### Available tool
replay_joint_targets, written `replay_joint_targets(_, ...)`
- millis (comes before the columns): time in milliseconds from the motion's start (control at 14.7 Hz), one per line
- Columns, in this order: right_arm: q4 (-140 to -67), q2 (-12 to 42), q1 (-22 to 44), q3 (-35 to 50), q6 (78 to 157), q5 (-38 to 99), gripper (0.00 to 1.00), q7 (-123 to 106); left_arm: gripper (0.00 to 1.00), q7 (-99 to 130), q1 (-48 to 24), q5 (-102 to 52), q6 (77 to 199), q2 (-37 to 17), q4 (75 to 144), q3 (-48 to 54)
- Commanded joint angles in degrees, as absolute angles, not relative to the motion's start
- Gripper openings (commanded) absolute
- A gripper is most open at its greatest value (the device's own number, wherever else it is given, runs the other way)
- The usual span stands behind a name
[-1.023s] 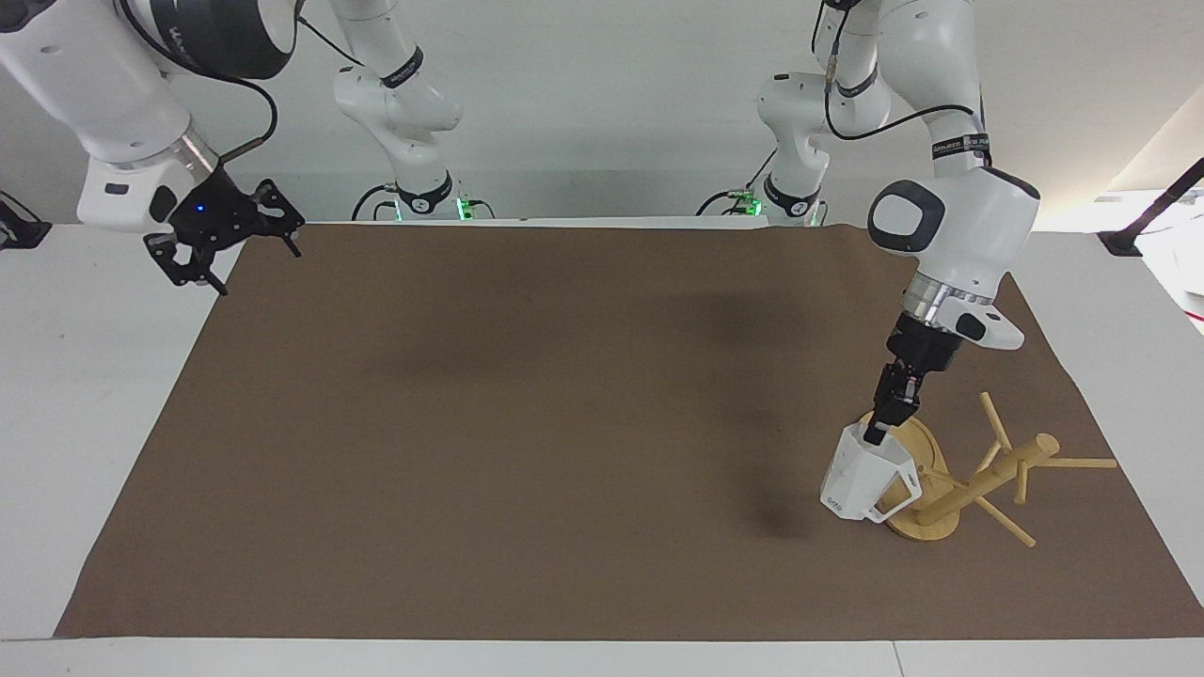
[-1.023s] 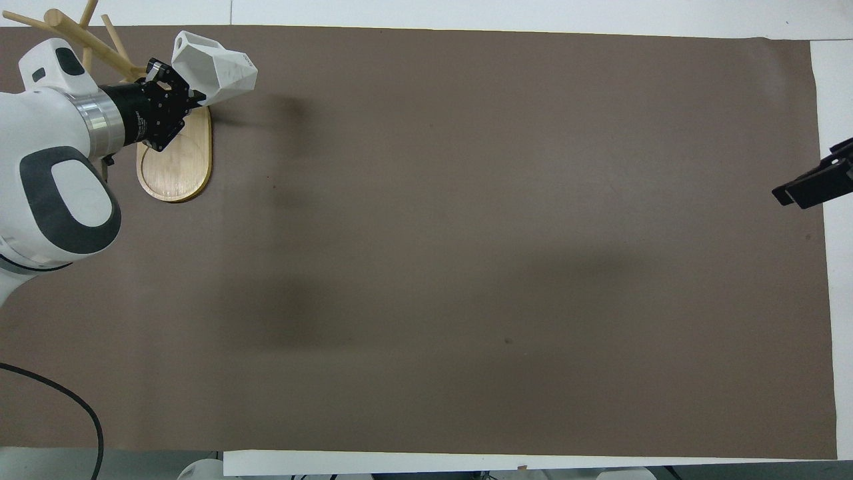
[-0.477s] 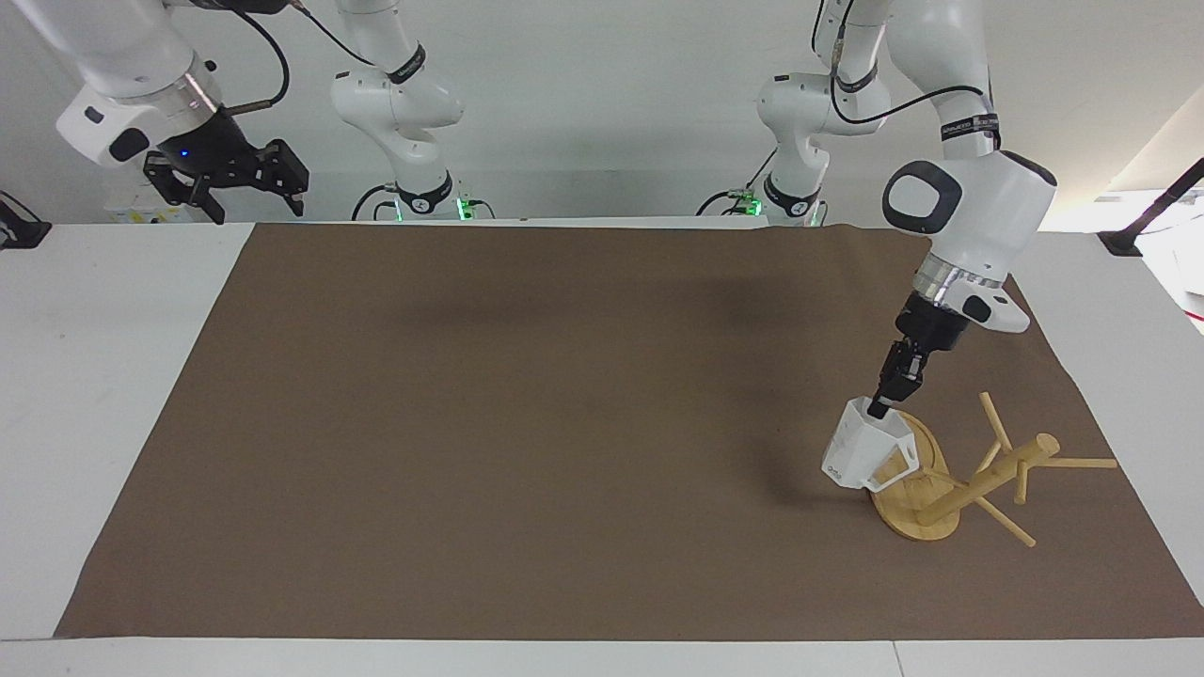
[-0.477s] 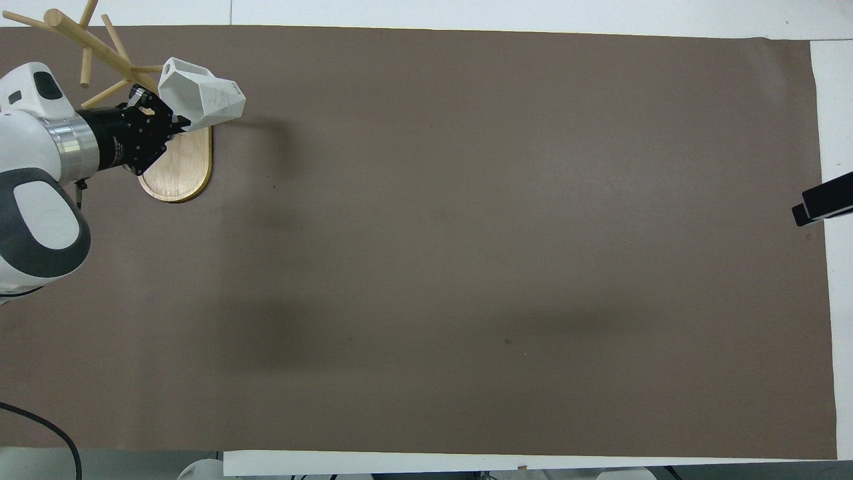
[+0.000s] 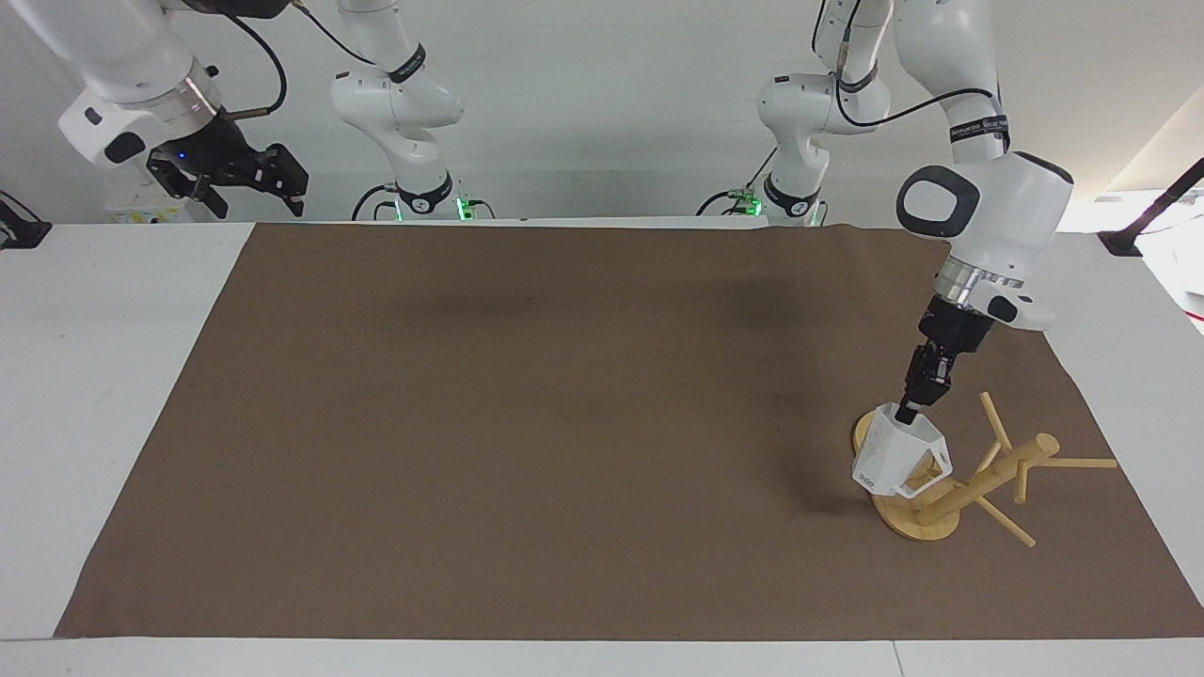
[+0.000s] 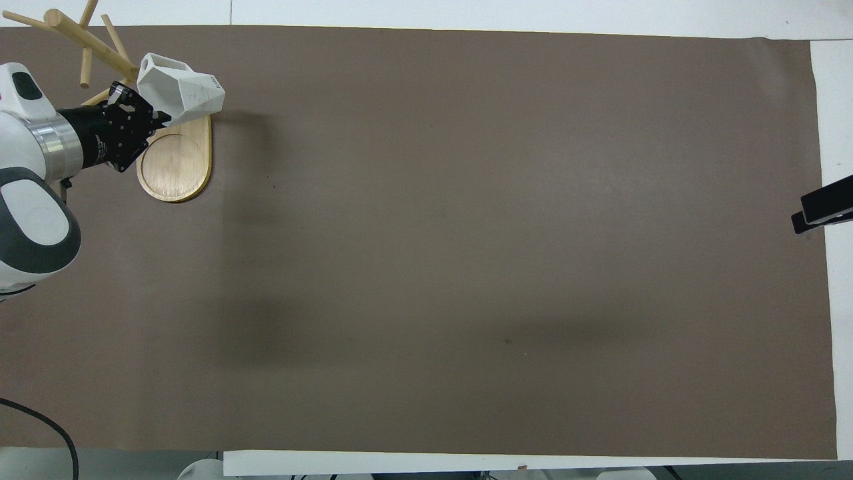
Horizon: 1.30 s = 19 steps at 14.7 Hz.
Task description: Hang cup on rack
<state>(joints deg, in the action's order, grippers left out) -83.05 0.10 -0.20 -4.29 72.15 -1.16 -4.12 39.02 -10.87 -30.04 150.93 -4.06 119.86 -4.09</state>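
Observation:
The white faceted cup point(image 5: 895, 455) hangs from my left gripper point(image 5: 909, 412), which is shut on its rim over the rack's oval base. The cup's handle loop point(image 5: 931, 478) faces the rack's post and lower pegs. The bamboo rack point(image 5: 978, 480) stands at the left arm's end of the table, its post point(image 5: 997, 475) and several thin pegs showing. In the overhead view the cup point(image 6: 180, 93) is over the base point(image 6: 175, 167), with the left gripper point(image 6: 154, 115) beside it. My right gripper point(image 5: 249, 179) waits raised off the mat at the right arm's end; its tip shows in the overhead view point(image 6: 823, 210).
A brown mat point(image 5: 564, 423) covers most of the white table point(image 5: 94, 376). The rack stands near the mat's edge at the left arm's end.
My left gripper has carried the cup toward the rack's post, over the oval base. The right gripper rose a little higher a second ago and has since held still.

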Motion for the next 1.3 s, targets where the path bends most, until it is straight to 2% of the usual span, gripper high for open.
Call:
replay_joint_targets(0,-85.43,-1.50,0.53,-4.66,72.16,-2.20,1.00,-2.46,0.38,33.51,-9.05,-30.94,152.31,-4.04,120.76,-3.78)
replay_joint_targets(68,-85.43,-1.23,0.35,-4.48,72.07,-2.20,1.00,-2.46,0.86,31.49,-8.97,-30.85,152.31,-4.04,120.76,-3.87)
replay_joint_targets(136,-85.43,-1.06,0.18,-4.57,72.07,-2.20,1.00,-2.46,0.99,29.90,-8.88,-30.85,152.23,-3.96,120.76,-3.95)
replay_joint_targets(273,-85.43,-0.88,0.09,-4.74,72.07,-2.20,1.00,-2.37,0.99,29.79,-8.79,-30.85,147.86,-0.99,121.11,-4.04)
replay_joint_targets(477,-86.22,-0.97,-1.49,-4.75,72.60,-1.59,1.00,-2.90,0.99,29.36,-4.76,-29.71,134.96,4.46,120.85,-4.13)
replay_joint_targets(614,-86.31,-0.97,-1.41,-4.75,72.42,-1.32,1.00,-2.90,0.99,29.27,-4.39,-16.09,126.17,6.32,118.06,-4.04)
replay_joint_targets(750,-86.31,-0.97,-0.97,-4.75,72.51,-1.23,1.00,-2.90,1.00,28.83,-5.97,1.51,115.02,5.80,113.05,-3.26)
replay_joint_targets(818,-86.31,-0.97,-0.88,-4.66,72.51,-1.23,1.00,-2.90,0.99,27.17,-7.63,4.71,110.96,5.89,111.64,-3.25)
replay_joint_targets(1091,-86.31,-0.97,-0.97,-4.66,72.51,-1.23,1.00,-2.90,0.99,4.69,-8.09,4.66,95.13,5.80,104.87,-3.34)
replay_joint_targets(1227,-86.31,-0.97,-0.97,-4.66,72.51,-1.23,1.00,-2.90,1.00,3.61,-8.17,5.01,93.52,5.97,103.89,-3.34)
